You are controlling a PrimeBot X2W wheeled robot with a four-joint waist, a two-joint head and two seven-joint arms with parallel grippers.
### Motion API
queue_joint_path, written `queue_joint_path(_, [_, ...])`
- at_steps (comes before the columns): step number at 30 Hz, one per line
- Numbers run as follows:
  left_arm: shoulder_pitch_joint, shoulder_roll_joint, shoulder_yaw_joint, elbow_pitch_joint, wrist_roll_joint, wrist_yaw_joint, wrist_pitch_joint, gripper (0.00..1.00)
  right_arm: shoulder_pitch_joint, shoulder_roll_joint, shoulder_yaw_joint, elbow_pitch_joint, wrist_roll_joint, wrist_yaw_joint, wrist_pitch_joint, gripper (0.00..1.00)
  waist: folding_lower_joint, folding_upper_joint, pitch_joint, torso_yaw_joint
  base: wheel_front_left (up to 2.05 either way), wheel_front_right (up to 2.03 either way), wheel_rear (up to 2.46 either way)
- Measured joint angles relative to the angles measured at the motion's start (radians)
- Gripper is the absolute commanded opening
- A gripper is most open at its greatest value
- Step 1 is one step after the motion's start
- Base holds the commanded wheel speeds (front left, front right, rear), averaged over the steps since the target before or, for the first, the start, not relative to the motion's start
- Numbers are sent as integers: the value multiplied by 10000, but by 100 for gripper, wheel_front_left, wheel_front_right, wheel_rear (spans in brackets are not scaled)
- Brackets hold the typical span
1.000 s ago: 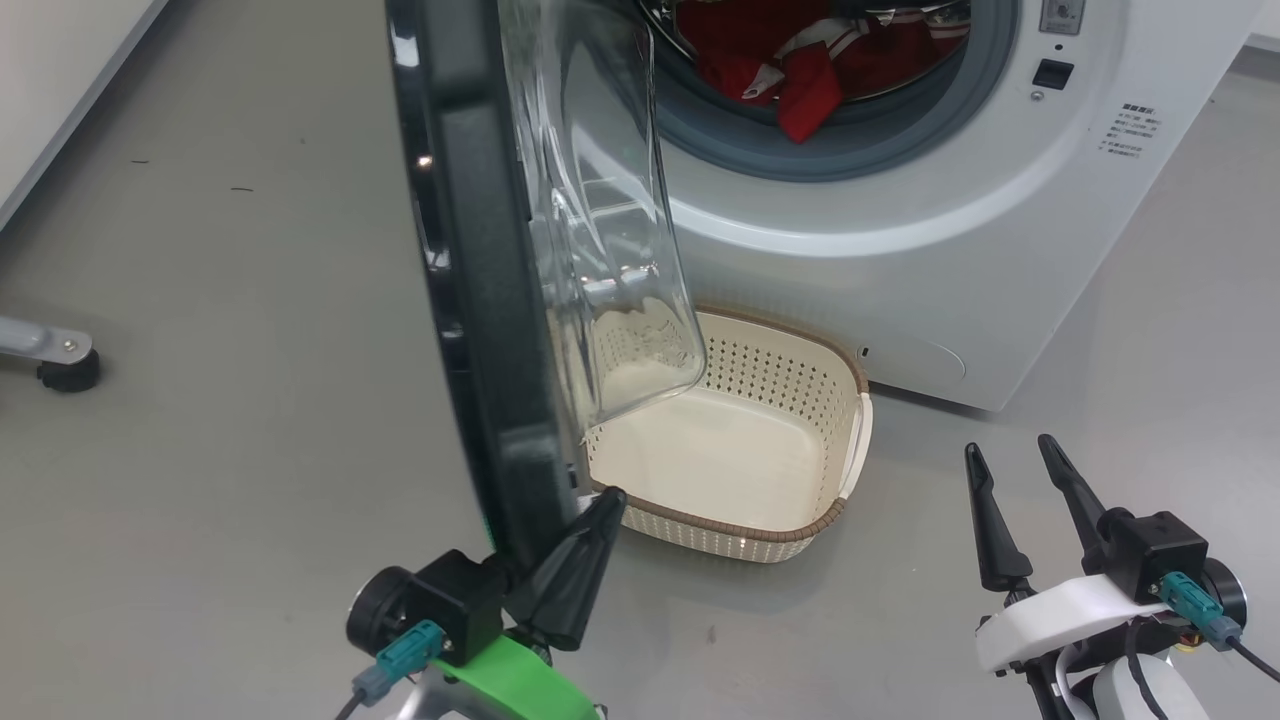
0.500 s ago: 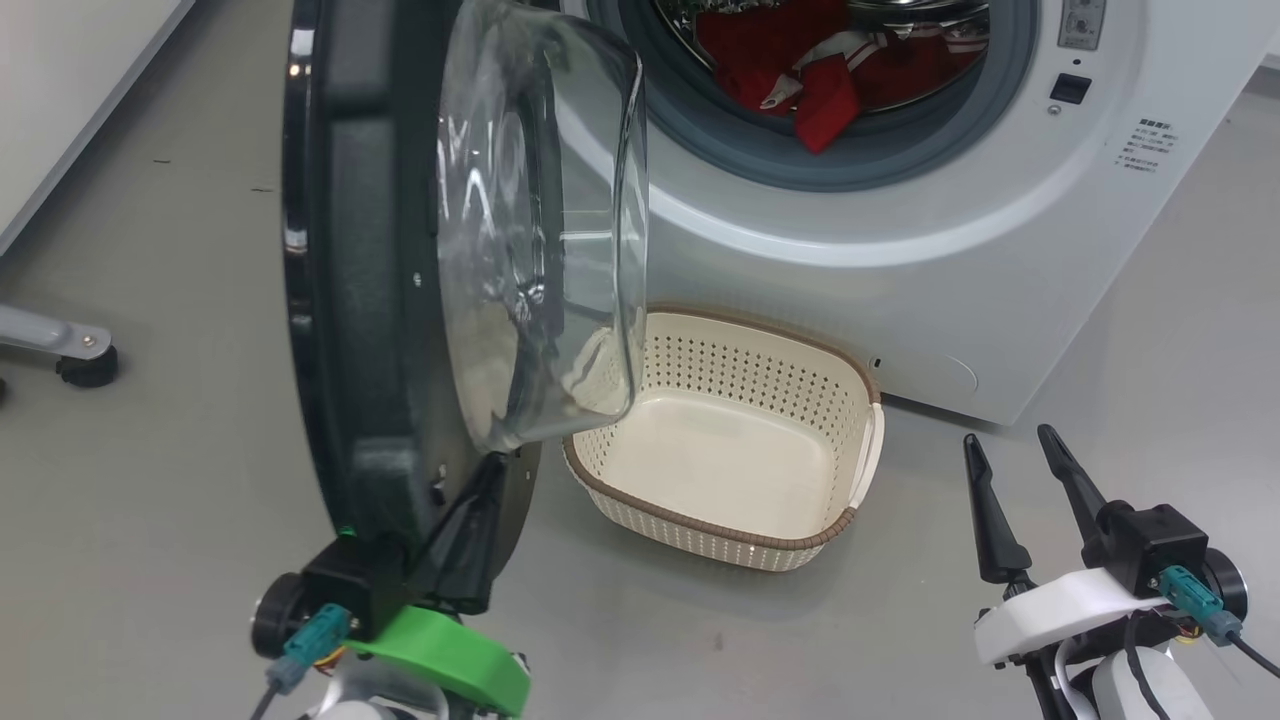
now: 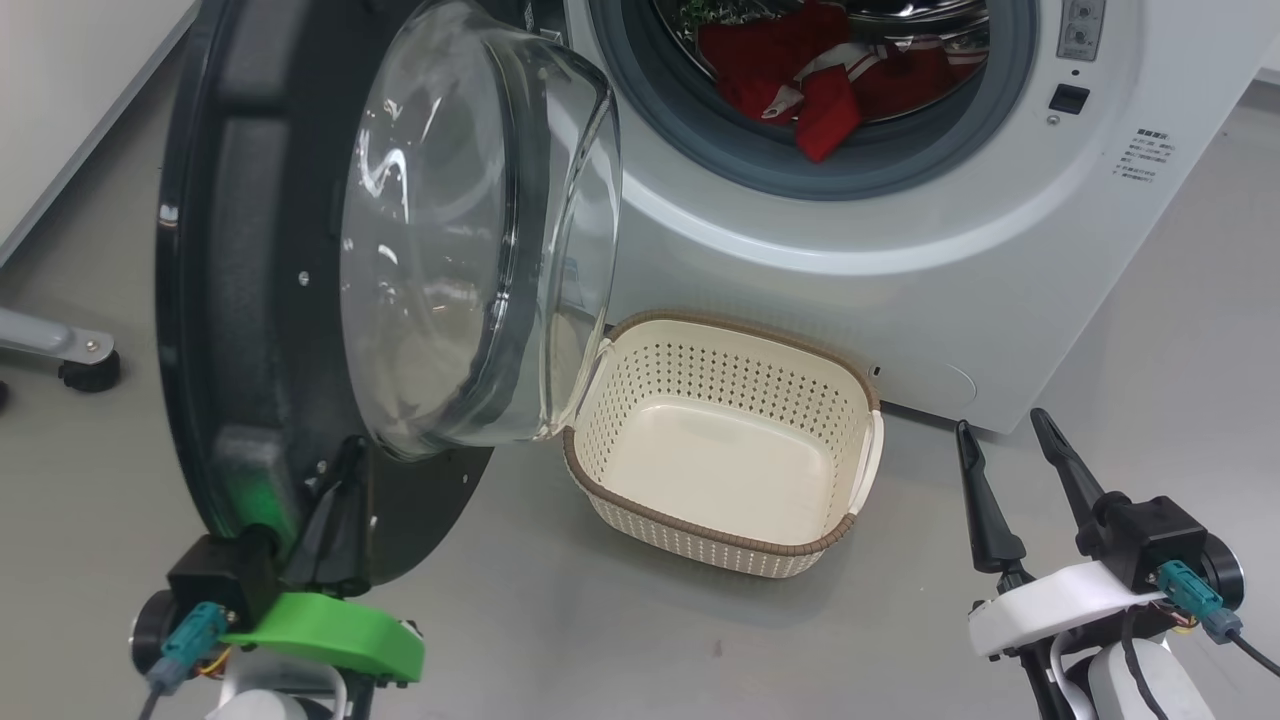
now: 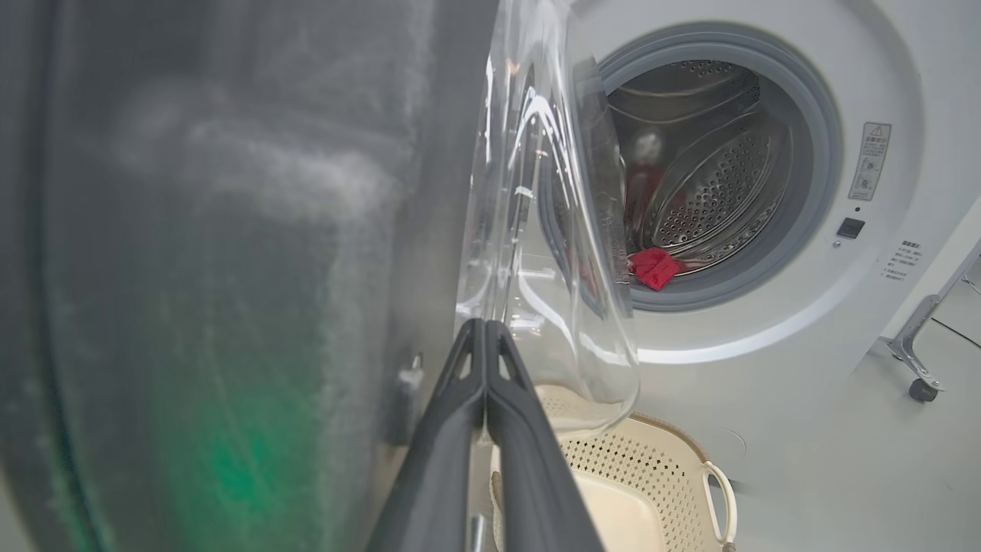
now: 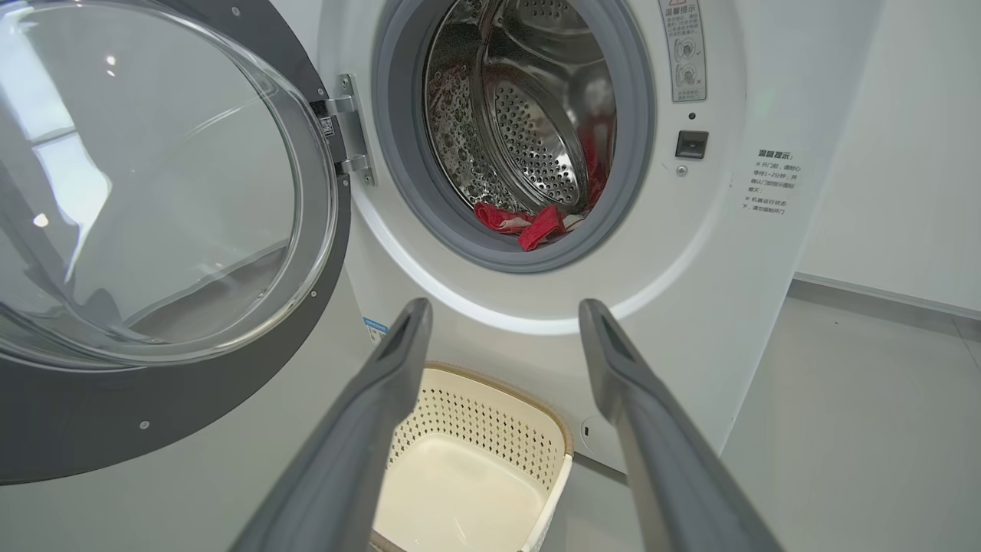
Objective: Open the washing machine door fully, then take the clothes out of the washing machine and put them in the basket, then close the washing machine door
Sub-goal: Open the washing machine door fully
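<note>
Grey floor (image 3: 700, 640), white washing machine (image 3: 900, 260) front-on. Washing machine door (image 3: 220, 300) is swung out to the robot's left, glass bowl (image 3: 450, 250) facing the cream basket (image 3: 700, 525), which sits on the floor just beside the machine's front. Red clothes (image 3: 800, 80) are in the drum, one fold over the grey seal (image 3: 700, 150). Left gripper (image 3: 335, 500) has fingers pressed together, nothing between them, at the door's lower inner face. Right gripper (image 3: 1000, 420) has fingers spread and holds nothing, right of the basket.

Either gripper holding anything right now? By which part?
Nothing is held. The left gripper is shut empty, fingers lying against the washing machine door's lower inner rim. The right gripper is open and empty.
</note>
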State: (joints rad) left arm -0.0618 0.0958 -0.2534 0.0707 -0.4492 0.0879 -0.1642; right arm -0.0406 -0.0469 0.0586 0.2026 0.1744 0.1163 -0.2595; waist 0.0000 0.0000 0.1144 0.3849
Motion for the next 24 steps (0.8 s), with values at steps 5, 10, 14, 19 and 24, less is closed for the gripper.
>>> queue_joint_path(5, [-10,109,472,249,-109,54,-146,0,0,4,59,-44,-10,17,0,100,0,0,4,-17,0,0,0])
queue_joint_path(10, [-74,198,1034,495,-232,94,-314,0,0,10,140,-77,-12,54,0,100,0,0,61,-77,0,0,0])
queue_joint_path(14, [-262,416,1599,734,-334,127,-368,0,-19,13,236,-79,-13,56,0,100,0,0,137,-210,0,0,0])
queue_joint_path(19, [-428,479,2017,915,-364,171,-454,0,-29,13,138,-84,-12,56,0,100,0,0,255,-345,0,0,0])
queue_joint_path(24, [-639,552,2437,1181,-529,182,-564,0,-80,15,119,-92,-12,56,0,100,0,0,342,-466,0,0,0])
